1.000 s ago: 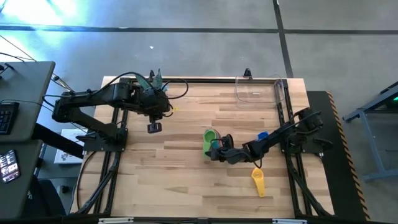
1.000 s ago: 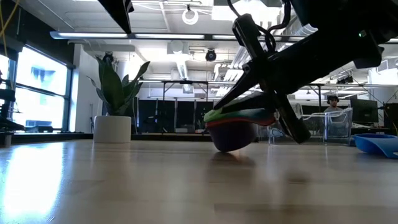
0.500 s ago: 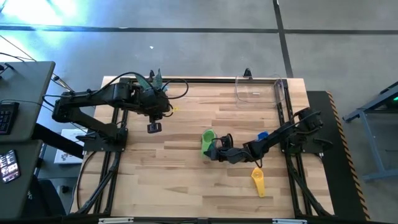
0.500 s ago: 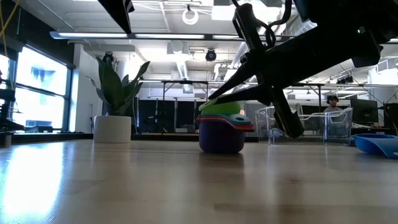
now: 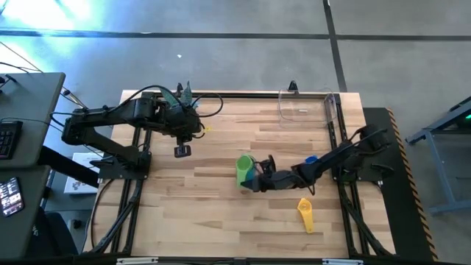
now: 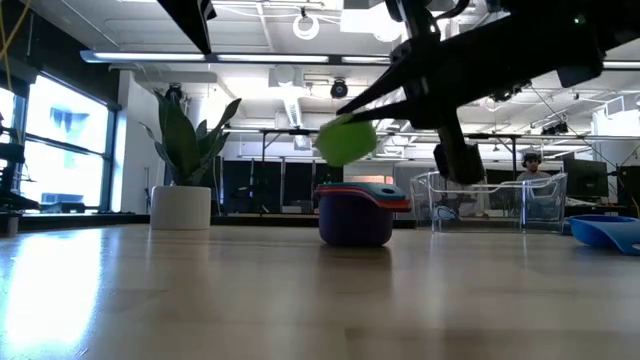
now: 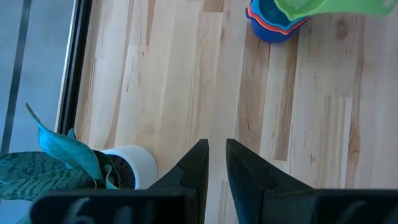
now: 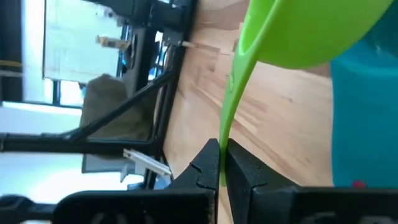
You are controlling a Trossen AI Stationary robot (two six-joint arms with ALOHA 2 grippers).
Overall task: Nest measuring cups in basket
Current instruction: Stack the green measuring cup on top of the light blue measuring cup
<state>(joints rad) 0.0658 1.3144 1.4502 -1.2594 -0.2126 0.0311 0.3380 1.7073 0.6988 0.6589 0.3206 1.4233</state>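
Observation:
The green measuring cup (image 6: 346, 140) hangs in the air just above a nested stack (image 6: 357, 212) of purple, red, orange and teal cups that stands on its base mid-table. My right gripper (image 5: 259, 177) is shut on the green cup (image 5: 243, 167). The blue cup (image 5: 311, 160) lies under the right arm, and the yellow cup (image 5: 305, 213) lies nearer the near edge. The clear basket (image 5: 307, 107) sits at the far right edge. My left gripper (image 5: 182, 151) hovers slightly open over the table's left part, away from everything. My right gripper (image 8: 221, 163) pinches the green cup's flat handle (image 8: 229, 127) near its free end, one finger on each face. The fingers come roughly level from the table's right. The cup is lifted clear and tipped, its bowl (image 8: 311, 31) over the teal cup (image 8: 367, 124) of the stack.
A white potted plant (image 6: 185, 170) stands at the far left edge, below my left gripper's wrist (image 7: 127, 165). Black frame rails run along the table's edges. Bare wood lies between the stack and the basket. A person sits far off in the room (image 6: 535, 165).
One second ago the whole stack hung tilted from my right gripper by the green cup. The stack then settled upright on the table. My right gripper rose and shifted a little toward the left, drawing the green cup out of the stack and clear above it.

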